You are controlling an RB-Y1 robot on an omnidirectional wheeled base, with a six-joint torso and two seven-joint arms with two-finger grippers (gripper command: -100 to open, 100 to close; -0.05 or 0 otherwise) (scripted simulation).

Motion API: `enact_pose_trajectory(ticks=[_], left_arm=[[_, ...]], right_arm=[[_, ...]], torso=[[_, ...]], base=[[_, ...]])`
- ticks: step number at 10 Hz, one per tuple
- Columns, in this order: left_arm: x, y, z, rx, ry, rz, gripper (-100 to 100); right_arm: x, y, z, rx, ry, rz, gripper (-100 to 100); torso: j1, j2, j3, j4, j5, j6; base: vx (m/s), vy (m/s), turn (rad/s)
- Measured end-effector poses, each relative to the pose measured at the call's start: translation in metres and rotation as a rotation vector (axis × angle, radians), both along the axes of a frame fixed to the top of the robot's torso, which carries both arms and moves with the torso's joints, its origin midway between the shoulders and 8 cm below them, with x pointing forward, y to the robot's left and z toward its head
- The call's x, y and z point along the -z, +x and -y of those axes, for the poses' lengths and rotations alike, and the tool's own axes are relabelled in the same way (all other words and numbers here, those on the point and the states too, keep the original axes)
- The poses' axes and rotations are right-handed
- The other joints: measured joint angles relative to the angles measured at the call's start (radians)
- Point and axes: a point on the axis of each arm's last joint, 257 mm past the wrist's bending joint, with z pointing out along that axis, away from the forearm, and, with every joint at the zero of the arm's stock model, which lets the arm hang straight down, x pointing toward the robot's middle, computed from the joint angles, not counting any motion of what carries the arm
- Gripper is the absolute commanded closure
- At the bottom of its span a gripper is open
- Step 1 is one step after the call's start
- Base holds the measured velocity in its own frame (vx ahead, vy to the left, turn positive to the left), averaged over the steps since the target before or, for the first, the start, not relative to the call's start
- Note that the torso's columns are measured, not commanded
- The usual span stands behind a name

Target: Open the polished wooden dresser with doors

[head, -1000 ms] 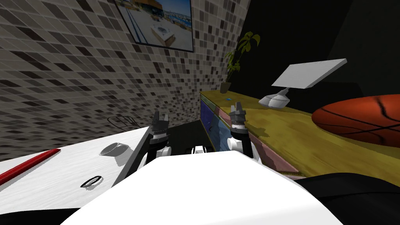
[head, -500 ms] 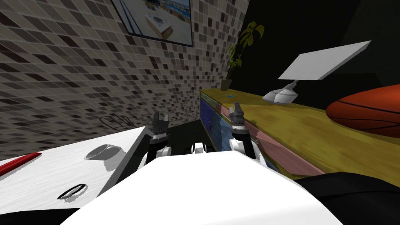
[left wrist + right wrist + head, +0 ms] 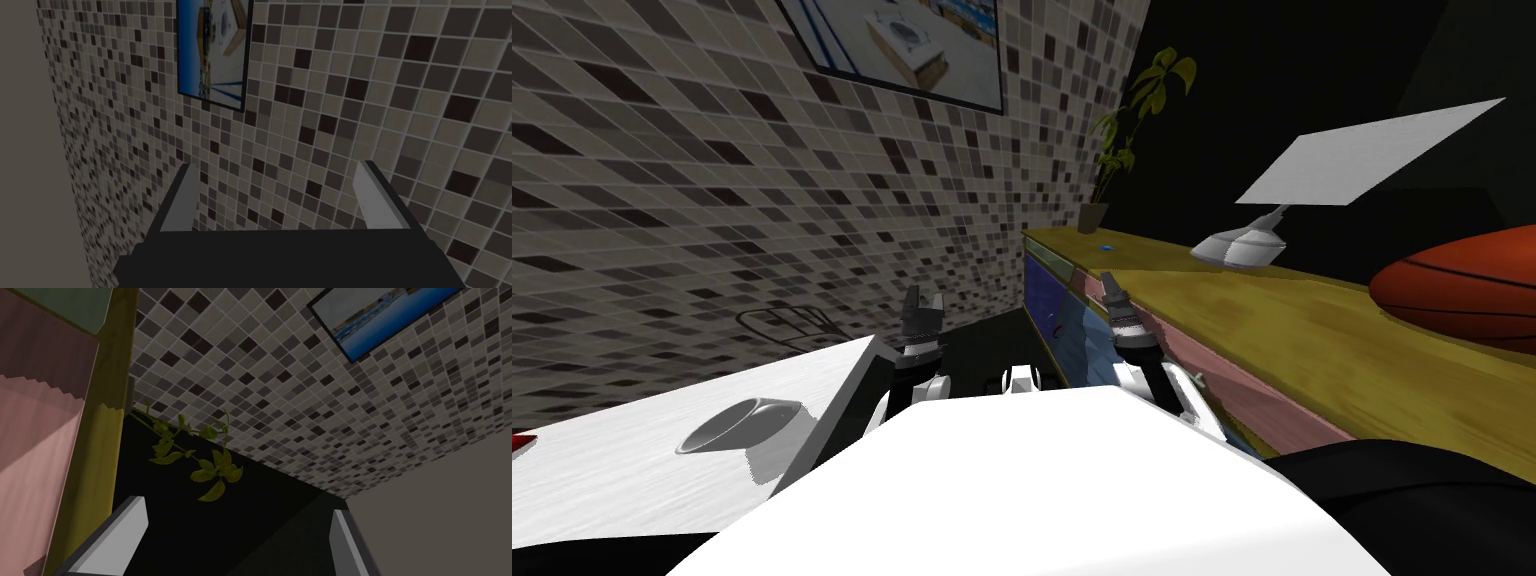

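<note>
The right gripper (image 3: 1112,284) stands just beside the dresser's (image 3: 1292,335) front top edge, towards its far corner, where a potted plant (image 3: 1090,217) sits. A bowl (image 3: 737,426) rests on the white counter (image 3: 602,490).

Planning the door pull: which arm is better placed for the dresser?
Probably right. The right gripper, open, is beside the dresser, at its front edge; the left gripper, open, is by the white table.
</note>
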Motion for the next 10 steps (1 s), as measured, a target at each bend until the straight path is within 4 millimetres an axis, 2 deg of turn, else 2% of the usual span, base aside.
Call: enact_pose_trajectory(ticks=[3,5,7,10], left_arm=[[0.000,0.000,0.000,0.000,0.000,0.000,0],[0.000,0.000,0.000,0.000,0.000,0.000,0],[0.000,0.000,0.000,0.000,0.000,0.000,0],[0.000,0.000,0.000,0.000,0.000,0.000,0]], right_arm=[[0.021,0.003,0.006,0.057,-0.218,-0.057,-100],[0.027,0.003,0.008,0.074,-0.314,-0.077,-100],[0.040,0.001,0.012,0.107,-0.469,-0.107,-100],[0.056,-0.001,0.022,0.137,-0.657,-0.138,-100]], torso=[[0.001,-0.002,-0.002,-0.001,0.001,-0.001],[-0.002,0.004,0.003,0.001,-0.001,0.000],[0.003,-0.002,-0.001,-0.001,0.000,-0.001],[-0.003,-0.002,-0.001,-0.001,-0.002,-0.001]], base=[[0.126,0.110,-0.086],[0.081,0.076,-0.098],[0.140,0.132,-0.117],[0.098,0.084,-0.076]])
